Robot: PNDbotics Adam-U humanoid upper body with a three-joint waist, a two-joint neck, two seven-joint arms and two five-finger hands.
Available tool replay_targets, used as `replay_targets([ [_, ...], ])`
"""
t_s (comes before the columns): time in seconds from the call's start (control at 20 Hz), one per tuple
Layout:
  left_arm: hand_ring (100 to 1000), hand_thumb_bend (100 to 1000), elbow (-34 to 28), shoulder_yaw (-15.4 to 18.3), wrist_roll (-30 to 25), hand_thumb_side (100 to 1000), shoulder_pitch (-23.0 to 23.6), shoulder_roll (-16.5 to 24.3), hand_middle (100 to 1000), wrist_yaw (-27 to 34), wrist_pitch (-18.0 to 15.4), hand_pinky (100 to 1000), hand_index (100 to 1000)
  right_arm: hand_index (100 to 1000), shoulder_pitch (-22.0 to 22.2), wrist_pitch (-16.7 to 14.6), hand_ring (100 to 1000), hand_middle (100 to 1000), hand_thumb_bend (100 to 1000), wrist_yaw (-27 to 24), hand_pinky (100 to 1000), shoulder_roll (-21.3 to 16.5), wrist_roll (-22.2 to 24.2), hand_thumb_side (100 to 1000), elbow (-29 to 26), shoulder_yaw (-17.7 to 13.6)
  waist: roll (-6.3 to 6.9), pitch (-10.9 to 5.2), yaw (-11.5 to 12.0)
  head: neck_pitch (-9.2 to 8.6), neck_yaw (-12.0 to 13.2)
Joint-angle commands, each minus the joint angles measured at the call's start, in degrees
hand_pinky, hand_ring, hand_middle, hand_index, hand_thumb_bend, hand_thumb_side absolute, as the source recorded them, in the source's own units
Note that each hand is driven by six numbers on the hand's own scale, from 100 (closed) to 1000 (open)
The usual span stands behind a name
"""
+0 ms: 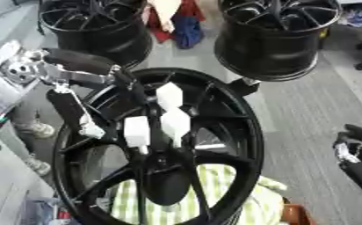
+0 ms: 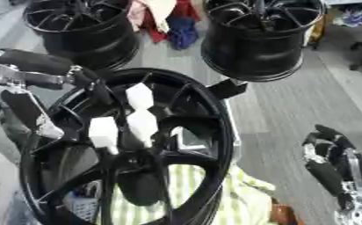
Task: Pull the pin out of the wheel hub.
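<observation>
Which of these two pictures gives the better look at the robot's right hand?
The right eye view: the right hand shows from fingers down to the wrist, idle beside the wheel hub. The left eye view catches only part of it at the picture's edge.

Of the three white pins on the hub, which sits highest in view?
The top white pin, alone above the other two pins, which sit side by side.

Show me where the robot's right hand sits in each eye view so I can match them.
Left eye view: the right robot hand is at the right edge, below mid-height, partly cut off.
Right eye view: it lies further in from the right edge, low, more of it showing.
Shared landmark: the three white blocks at the centre of the black wheel hub.
</observation>
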Motion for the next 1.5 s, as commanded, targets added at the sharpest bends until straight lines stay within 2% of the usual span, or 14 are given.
replay_targets([
  [0.05,733,401,0.63,-0.11,-3.77,337,-1.14,0.11,784,-1.39,-4.47,776,880,809,-0.5,-0.16,613,680,100,0.0,716,-1.07,0.21,316,-0.86,-0.03,-0.12,-0.45,-0.14,-0.15,0.26],
  [0.45,711,394,1.22,-2.25,-3.77,326,-1.62,-1.33,768,-2.32,-5.87,756,868,809,-0.58,-0.22,613,680,100,-0.01,716,-1.04,0.33,317,-0.75,0.05,0.03,-0.42,-0.41,-0.15,0.52],
  [0.9,644,309,2.94,-4.15,-3.77,259,-1.44,-2.57,731,-5.32,-7.21,717,847,809,-0.58,-0.25,613,680,100,-0.01,716,-1.06,0.44,318,-0.65,0.1,0.11,-0.49,-0.6,-0.15,0.71],
  [1.1,595,287,3.67,-4.72,-3.77,238,-1.37,-3.07,672,-5.5,-7.8,686,810,809,-0.6,-0.27,613,680,100,-0.02,716,-1.04,0.48,319,-0.63,0.12,0.09,-0.45,-0.6,-0.15,0.75],
  [1.3,512,238,3.77,-5.17,-3.77,204,-1.43,-3.4,581,-4.9,-8.09,615,753,809,-0.59,-0.27,613,680,100,-0.02,716,-1.01,0.53,319,-0.61,0.11,0.03,-0.41,-0.61,-0.15,0.79],
  [1.35,487,212,3.73,-5.23,-3.77,190,-1.43,-3.41,551,-4.62,-8.1,588,737,809,-0.59,-0.27,613,680,100,-0.02,716,-1.01,0.52,319,-0.61,0.1,0.03,-0.41,-0.62,-0.15,0.81],
  [1.45,415,100,3.54,-5.24,-3.77,137,-1.46,-3.39,477,-3.91,-8.02,515,681,809,-0.6,-0.26,613,680,100,-0.02,716,-1.01,0.52,320,-0.6,0.11,0.03,-0.42,-0.61,-0.15,0.8],
  [1.5,409,100,3.35,-5.16,-3.77,133,-1.49,-3.34,472,-3.44,-7.9,508,676,809,-0.59,-0.26,613,680,100,-0.02,716,-1.01,0.54,320,-0.59,0.12,0.04,-0.43,-0.59,-0.15,0.79],
])
